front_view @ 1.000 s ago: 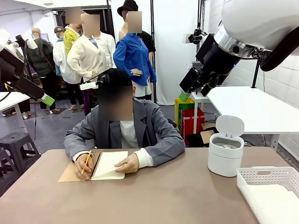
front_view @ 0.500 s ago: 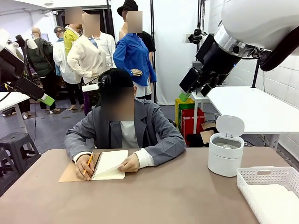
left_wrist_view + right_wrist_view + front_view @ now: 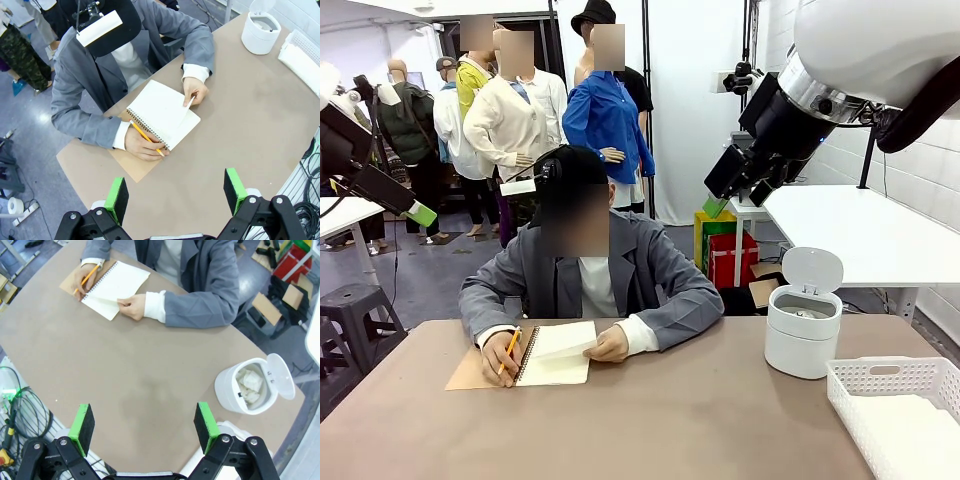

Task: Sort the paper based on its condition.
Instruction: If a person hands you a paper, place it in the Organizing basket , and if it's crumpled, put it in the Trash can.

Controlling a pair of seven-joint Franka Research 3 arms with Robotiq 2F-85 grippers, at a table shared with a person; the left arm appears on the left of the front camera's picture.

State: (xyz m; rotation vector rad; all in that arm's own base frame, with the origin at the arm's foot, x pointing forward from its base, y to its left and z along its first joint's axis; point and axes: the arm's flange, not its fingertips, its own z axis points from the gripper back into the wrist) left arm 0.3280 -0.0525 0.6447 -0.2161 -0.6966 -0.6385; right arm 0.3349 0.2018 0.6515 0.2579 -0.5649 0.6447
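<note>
A spiral notebook [image 3: 556, 353] lies open on its brown cover in front of the person. One hand [image 3: 611, 345] lifts the edge of its top white page [image 3: 183, 110]; I cannot tell whether that page is loose. The other hand [image 3: 145, 145] holds an orange pencil [image 3: 89, 275]. Crumpled white paper [image 3: 250, 382] fills the open bin. My left gripper [image 3: 175, 192] hangs open high above the table's near side, nothing between its green pads. My right gripper [image 3: 144, 421] is open too, high over the table's middle. Both grippers stay far above the table in the front view, left [image 3: 415, 210] and right [image 3: 720, 190].
A white lidded bin [image 3: 804, 325] stands open at the table's right. A white slatted basket [image 3: 890, 375] sits at the near right corner. The brown table [image 3: 670, 420] is bare between notebook and bin. Cables [image 3: 20, 410] hang below its near edge.
The person's hand has raised the edge of the notebook's top page and shifted slightly right. Neither arm has moved.
</note>
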